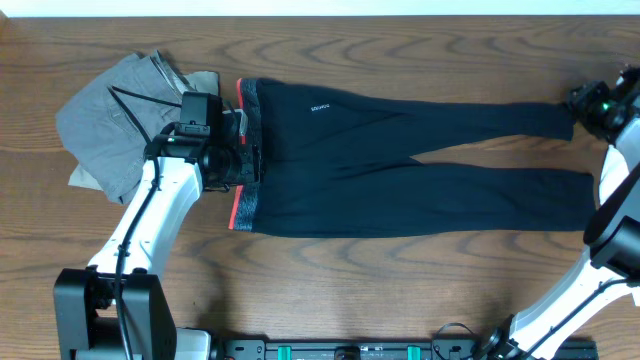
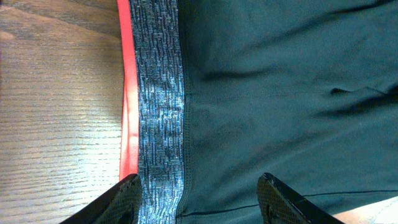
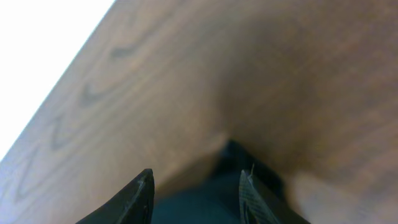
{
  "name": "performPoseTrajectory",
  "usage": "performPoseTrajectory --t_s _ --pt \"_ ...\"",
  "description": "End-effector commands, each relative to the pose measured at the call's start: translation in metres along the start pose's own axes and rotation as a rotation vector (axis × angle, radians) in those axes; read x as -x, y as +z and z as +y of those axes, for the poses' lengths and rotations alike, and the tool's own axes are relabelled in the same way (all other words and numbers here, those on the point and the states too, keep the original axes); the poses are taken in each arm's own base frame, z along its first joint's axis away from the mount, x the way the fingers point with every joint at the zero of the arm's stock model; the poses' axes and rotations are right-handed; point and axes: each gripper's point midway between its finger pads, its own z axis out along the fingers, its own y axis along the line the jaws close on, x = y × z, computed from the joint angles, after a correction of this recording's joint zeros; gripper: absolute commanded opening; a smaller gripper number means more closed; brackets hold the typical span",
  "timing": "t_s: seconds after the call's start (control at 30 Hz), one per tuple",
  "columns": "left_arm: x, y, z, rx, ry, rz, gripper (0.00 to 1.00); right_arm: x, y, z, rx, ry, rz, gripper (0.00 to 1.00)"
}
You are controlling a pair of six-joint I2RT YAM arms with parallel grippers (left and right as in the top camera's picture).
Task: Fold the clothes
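Black leggings [image 1: 400, 170] lie flat on the counter [image 1: 400, 285]; both claws released, nothing held.
Left claw [image 2: 200, 183] hangs parted over the waistband [image 1: 248, 150], straddling its grey band. Right claw [image 3: 196, 177] sits parted at the cuff [image 1: 555, 118], the end farthest from the waistband. Risks: closing too high pinches one layer or none; uneven lifts drag the legs askew; the left arm could snag the grey trousers [image 1: 110, 120] just beyond the waistband.

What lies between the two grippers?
The leggings, spread flat lengthwise: waistband under the left gripper, a leg end at the right gripper; overhead view shows it.
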Motion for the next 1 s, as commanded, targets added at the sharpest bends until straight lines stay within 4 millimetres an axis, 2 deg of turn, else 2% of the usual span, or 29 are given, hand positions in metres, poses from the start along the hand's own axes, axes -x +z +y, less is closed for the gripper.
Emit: performPoseTrajectory --t_s 0.0,0.13,0.23,0.4,0.47,0.53,0.6,0.77,0.87,0.9,0.97 --pt "0.004 -0.003 -0.004 -0.012 0.014 -0.012 0.61 0.001 -0.006 -0.012 -0.001 -0.039 0.019 0.43" --pt "0.004 -0.003 -0.004 -0.013 0.015 -0.013 0.61 -0.004 -0.003 -0.014 -0.002 -0.094 0.037 0.45" --pt "0.004 -0.003 -0.004 -0.013 0.015 -0.013 0.61 -0.01 0.0 -0.011 0.0 -0.112 0.049 0.43" --pt "0.004 -0.003 -0.004 -0.012 0.014 -0.012 0.61 -0.022 0.017 -0.003 -0.002 -0.14 0.063 0.39" --pt "0.004 -0.003 -0.004 -0.013 0.014 -0.011 0.61 -0.029 0.026 -0.008 -0.033 -0.143 0.072 0.33" --pt "0.004 -0.003 -0.004 -0.013 0.014 -0.011 0.61 -0.034 0.03 -0.007 -0.027 -0.132 0.085 0.19" --pt "0.004 -0.003 -0.004 -0.013 0.014 -0.011 0.61 -0.033 0.03 -0.003 -0.005 -0.13 0.081 0.14" --pt "0.004 -0.003 -0.004 -0.013 0.014 -0.011 0.61 -0.015 0.014 0.02 0.108 -0.147 0.042 0.06" --pt "0.004 -0.003 -0.004 -0.013 0.014 -0.011 0.61 -0.007 0.001 0.033 0.165 -0.185 0.023 0.06" --pt "0.004 -0.003 -0.004 -0.013 0.014 -0.011 0.61 -0.003 -0.003 0.035 0.165 -0.187 0.013 0.08" --pt "0.004 -0.003 -0.004 -0.012 0.014 -0.011 0.61 0.001 -0.007 0.035 0.164 -0.189 0.001 0.19"
